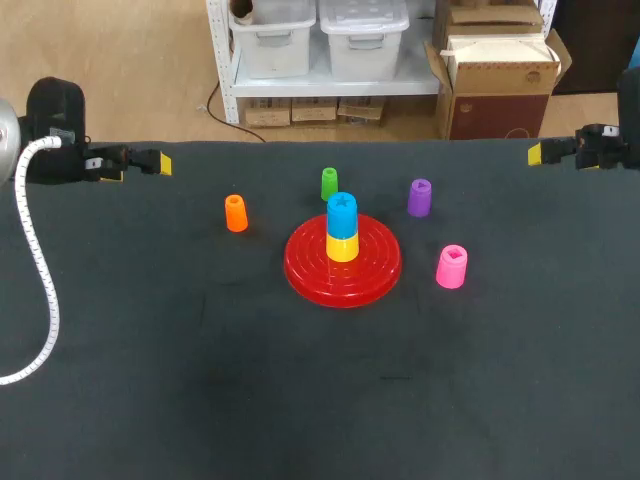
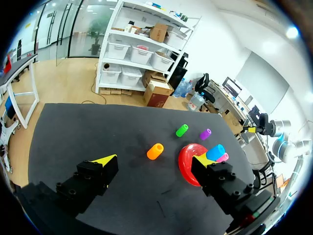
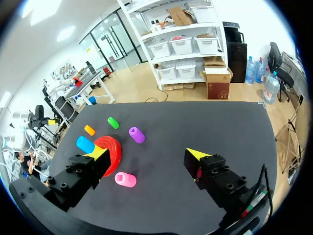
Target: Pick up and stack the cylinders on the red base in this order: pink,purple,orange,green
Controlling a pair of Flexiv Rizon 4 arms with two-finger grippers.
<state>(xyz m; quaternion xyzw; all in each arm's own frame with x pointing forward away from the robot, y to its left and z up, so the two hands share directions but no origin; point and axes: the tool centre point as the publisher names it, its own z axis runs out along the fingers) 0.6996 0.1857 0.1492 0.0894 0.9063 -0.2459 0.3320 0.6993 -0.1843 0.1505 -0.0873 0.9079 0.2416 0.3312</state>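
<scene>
Wrist views show the left gripper (image 2: 152, 160) and right gripper (image 3: 147, 153) spread, empty; only the head view reveals a yellow cylinder (image 1: 342, 248) under the blue cylinder (image 1: 342, 213) on the base (image 1: 308, 270).

Light: you had bright, even room light from ceiling panels overhead.
Glare: the panels burned white high in both of your wrist views.
Table (image 1: 150, 400): your dark cloth looked matte and evenly lit.
Shadows: soft and faint, hugging the red base (image 1: 343, 275).
Sheen: small highlights showed on its ridges.
</scene>
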